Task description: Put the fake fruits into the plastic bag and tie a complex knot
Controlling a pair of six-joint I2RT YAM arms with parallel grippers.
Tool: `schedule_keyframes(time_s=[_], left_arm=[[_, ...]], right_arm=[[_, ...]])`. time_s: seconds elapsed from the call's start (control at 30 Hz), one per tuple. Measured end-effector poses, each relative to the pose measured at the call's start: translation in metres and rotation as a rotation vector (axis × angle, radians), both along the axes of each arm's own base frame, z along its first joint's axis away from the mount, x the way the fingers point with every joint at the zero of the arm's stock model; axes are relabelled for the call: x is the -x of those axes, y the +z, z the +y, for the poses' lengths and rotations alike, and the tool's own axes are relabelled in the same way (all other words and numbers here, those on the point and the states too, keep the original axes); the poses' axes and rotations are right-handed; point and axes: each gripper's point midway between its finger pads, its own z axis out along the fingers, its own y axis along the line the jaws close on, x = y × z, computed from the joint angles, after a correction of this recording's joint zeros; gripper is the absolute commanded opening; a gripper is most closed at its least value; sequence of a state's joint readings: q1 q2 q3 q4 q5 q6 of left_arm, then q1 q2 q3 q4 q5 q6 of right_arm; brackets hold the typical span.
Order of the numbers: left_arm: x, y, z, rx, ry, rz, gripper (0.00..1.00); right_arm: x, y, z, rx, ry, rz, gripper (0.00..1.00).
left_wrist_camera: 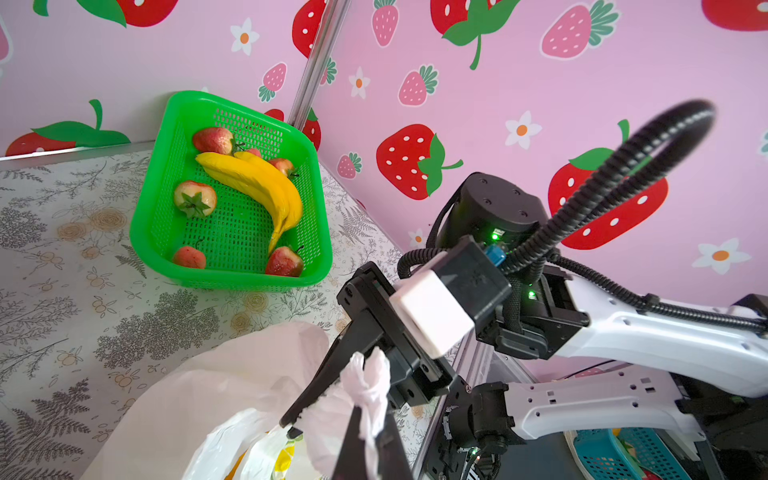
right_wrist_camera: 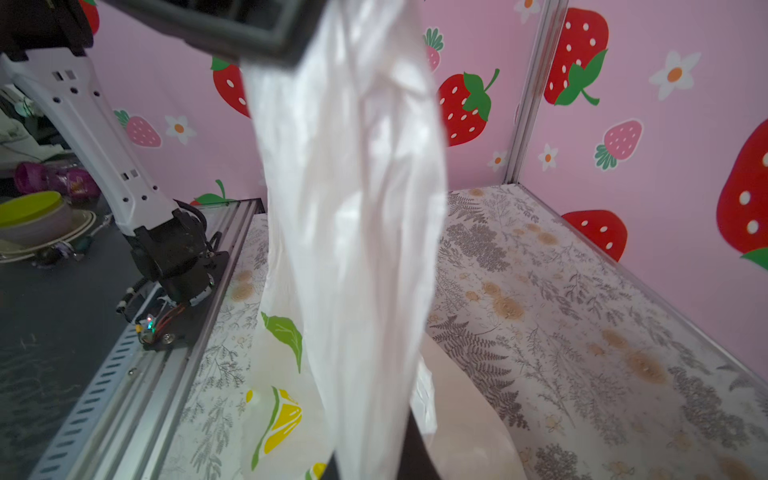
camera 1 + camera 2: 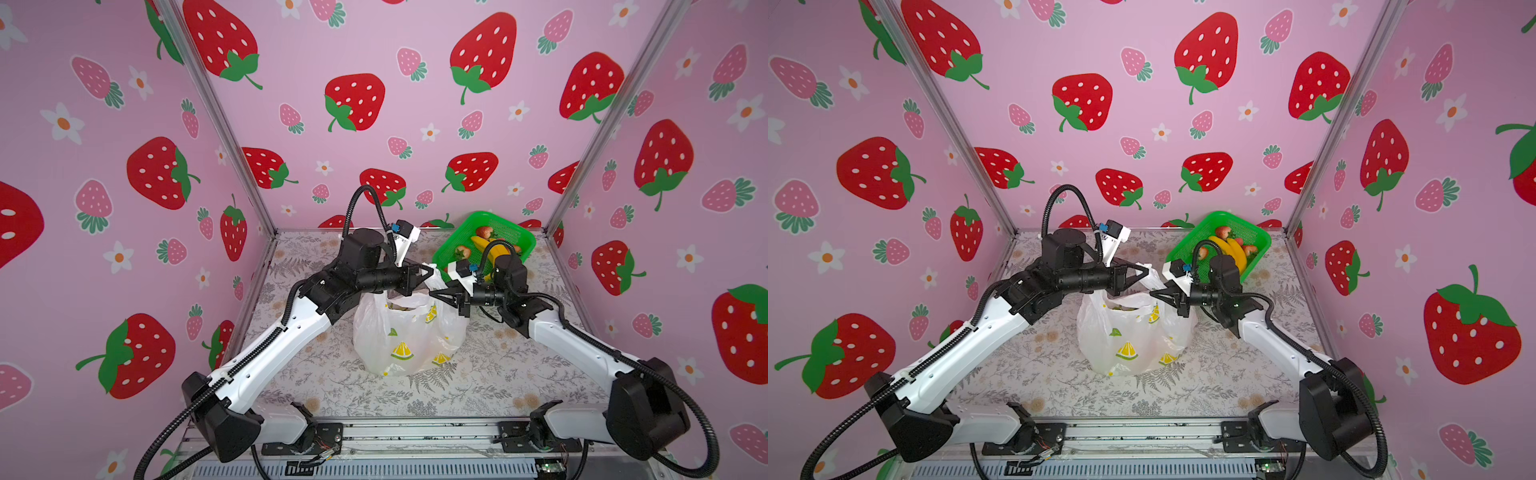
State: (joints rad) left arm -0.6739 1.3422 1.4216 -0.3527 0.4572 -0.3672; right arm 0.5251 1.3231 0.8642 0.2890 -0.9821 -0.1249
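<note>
Both top views: plastic bag (image 3: 409,332) stood upright mid-desk (image 3: 519,365), mouth open, some fruit dimly showing inside; my left claw (image 3: 430,272) was clamped on the top of the bag's right handle, my right claw (image 3: 434,295) pinched shut on the handle at the bag's right; green basket (image 3: 484,243) at the back right held bananas (image 3: 1229,249) and strawberries, not yet bagged.
Left wrist view: white handle (image 1: 365,386) bunched between my left claw's tips; bananas (image 1: 253,183) in the basket (image 1: 158,232).
Right wrist view: handle film (image 2: 353,208) hanging taut, close to the lens.
Step, as I judged it: right handle passing from my left claw to my right for tying; next called for crossing the handles without slack.
</note>
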Motion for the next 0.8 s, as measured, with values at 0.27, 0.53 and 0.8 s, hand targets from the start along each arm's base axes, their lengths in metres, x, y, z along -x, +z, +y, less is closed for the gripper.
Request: schedule_keyframes(time_s=[0.27, 0.53, 0.8], left_arm=[[0.009, 0.011, 0.005, 0.001, -0.028, -0.049, 0.56], [0.057, 0.054, 0.033, -0.003, -0.106, -0.21, 0.71], [0.106, 0.059, 0.092, -0.055, -0.084, -0.406, 0.76]], right_arm=[[-0.011, -0.009, -0.007, -0.009, -0.073, 0.033, 0.01], [-0.021, -0.009, -0.01, -0.019, -0.133, 0.062, 0.02], [-0.023, -0.004, -0.013, -0.029, -0.153, 0.061, 0.02]])
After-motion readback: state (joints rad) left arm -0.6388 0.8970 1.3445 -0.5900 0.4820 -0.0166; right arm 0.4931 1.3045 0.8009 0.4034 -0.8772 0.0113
